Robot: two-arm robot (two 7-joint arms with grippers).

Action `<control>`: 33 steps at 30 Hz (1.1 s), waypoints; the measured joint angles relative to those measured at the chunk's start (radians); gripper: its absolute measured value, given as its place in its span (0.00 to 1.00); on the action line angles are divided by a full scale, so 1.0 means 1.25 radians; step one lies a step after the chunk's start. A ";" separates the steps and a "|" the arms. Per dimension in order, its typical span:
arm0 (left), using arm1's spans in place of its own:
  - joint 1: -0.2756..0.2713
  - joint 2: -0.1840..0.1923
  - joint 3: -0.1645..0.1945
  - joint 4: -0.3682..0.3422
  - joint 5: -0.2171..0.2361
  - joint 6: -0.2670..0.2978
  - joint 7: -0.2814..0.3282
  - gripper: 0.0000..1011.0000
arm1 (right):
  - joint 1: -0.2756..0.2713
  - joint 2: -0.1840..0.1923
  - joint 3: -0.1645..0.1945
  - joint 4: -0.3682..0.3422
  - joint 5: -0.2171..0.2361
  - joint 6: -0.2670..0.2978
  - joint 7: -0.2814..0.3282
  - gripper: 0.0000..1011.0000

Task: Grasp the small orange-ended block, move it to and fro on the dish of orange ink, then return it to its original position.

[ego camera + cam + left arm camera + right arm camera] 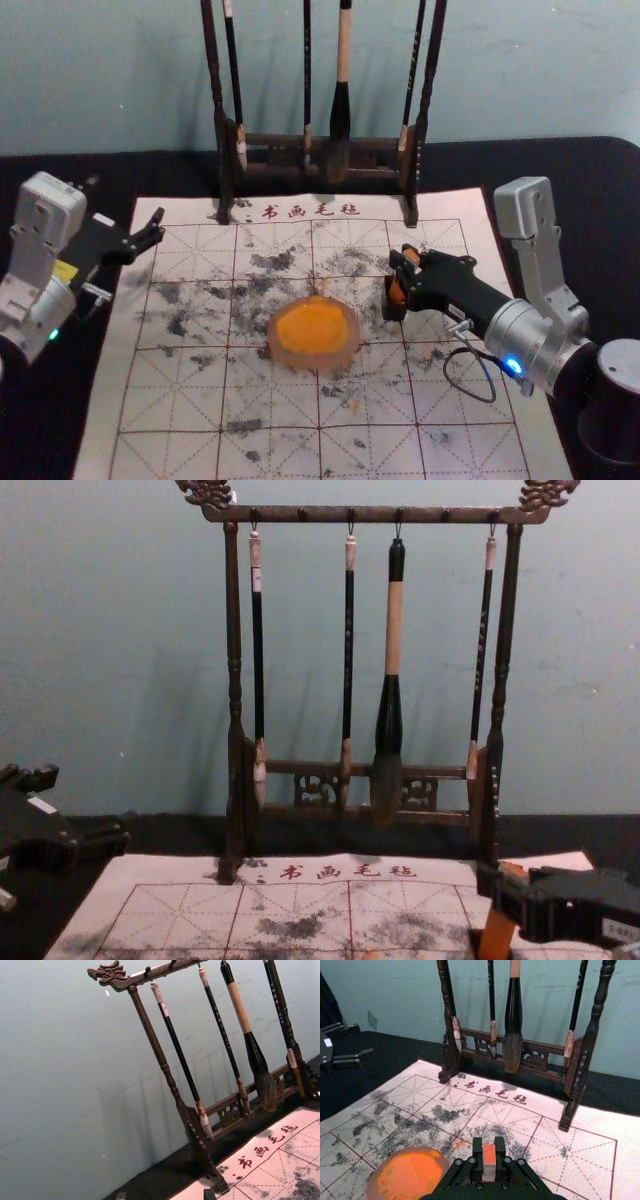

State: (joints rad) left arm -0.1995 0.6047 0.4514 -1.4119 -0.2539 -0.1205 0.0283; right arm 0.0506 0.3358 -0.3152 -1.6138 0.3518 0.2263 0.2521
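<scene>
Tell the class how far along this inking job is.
Done: the right gripper has closed on the orange-ended block.

In hand: the block, held upright at a small dark holder beside the ink dish.

Left: I can't tell whether inking has happened; if not, inking and return remain, otherwise probably just release.

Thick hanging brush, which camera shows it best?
The chest view: the thick brush hangs there whole, top to tip. The left wrist view slants it, its top at the edge; the right wrist and head views cut its top off.
</scene>
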 joint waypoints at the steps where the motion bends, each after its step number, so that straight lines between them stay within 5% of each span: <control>1: 0.000 0.000 0.000 0.000 0.000 0.000 0.000 0.99 | 0.001 -0.001 -0.001 0.003 -0.003 0.000 0.000 0.13; 33: 0.000 0.000 0.000 0.000 0.000 0.000 0.000 0.99 | -0.004 -0.021 -0.003 0.041 -0.047 -0.043 0.008 0.13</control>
State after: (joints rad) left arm -0.1995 0.6047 0.4514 -1.4120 -0.2539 -0.1205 0.0283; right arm 0.0453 0.3096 -0.3188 -1.5621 0.2933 0.1725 0.2619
